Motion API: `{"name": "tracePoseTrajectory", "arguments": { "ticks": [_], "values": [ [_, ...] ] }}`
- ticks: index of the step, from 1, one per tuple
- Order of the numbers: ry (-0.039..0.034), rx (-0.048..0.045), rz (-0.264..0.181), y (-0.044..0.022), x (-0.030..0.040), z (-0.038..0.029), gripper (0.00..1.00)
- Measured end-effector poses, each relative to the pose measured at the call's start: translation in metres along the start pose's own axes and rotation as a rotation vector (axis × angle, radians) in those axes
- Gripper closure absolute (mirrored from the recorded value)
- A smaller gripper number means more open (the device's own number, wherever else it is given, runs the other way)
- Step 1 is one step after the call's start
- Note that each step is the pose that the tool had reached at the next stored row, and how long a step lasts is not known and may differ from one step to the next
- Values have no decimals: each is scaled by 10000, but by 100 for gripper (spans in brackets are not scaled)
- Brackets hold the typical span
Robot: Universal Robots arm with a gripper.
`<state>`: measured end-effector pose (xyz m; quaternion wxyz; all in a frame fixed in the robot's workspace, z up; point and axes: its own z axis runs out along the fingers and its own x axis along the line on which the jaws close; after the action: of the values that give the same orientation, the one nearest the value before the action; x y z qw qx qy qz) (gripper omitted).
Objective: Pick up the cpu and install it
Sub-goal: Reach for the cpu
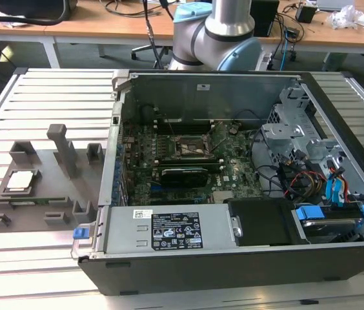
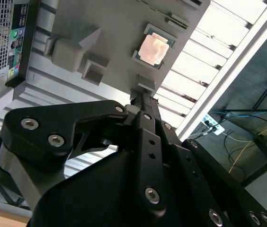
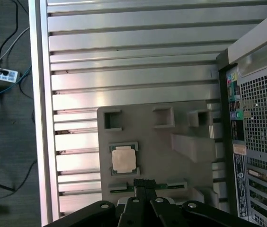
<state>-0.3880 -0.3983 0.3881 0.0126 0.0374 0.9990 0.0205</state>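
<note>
The cpu (image 1: 19,179) is seen lying flat, its pale metal top upward, in a shallow square seat on a grey holder plate (image 1: 43,194). The seat is placed near the edge of the plate that faces away from the computer case (image 1: 233,268). The plate is laid on a slatted metal table (image 1: 40,90), just beside the case at the exterior view's left. Several raised grey blocks (image 1: 62,148) are carried by the plate around the cpu.

In both wrist views the gripper (image 3: 142,181) (image 2: 140,94) is shown above the plate, apart from the cpu (image 3: 124,159) (image 2: 153,48) and not touching it. Its black fingers (image 2: 147,137) are brought together with no visible gap, and nothing is held between them. The fingertips stand well above the plate.

The case is laid on its side with the cover off, so that the motherboard (image 1: 230,169) is exposed. A dark square socket (image 1: 188,147) is seen near the middle of the board. The arm (image 1: 217,29) is mounted at the far edge of the table, behind the case.
</note>
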Motion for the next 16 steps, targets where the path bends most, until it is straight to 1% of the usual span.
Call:
{"name": "tracePoseTrajectory", "arguments": {
  "ticks": [4, 9, 10, 11, 16],
  "values": [
    [0, 1, 0, -5, 69, -1, 89],
    [1, 0, -1, -13, 180, -4, 89],
    [1, 0, -1, -15, 207, -5, 89],
    [0, 0, 0, -18, 250, -6, 89],
    [1, 1, 0, -24, 337, -8, 89]
  ]
}}
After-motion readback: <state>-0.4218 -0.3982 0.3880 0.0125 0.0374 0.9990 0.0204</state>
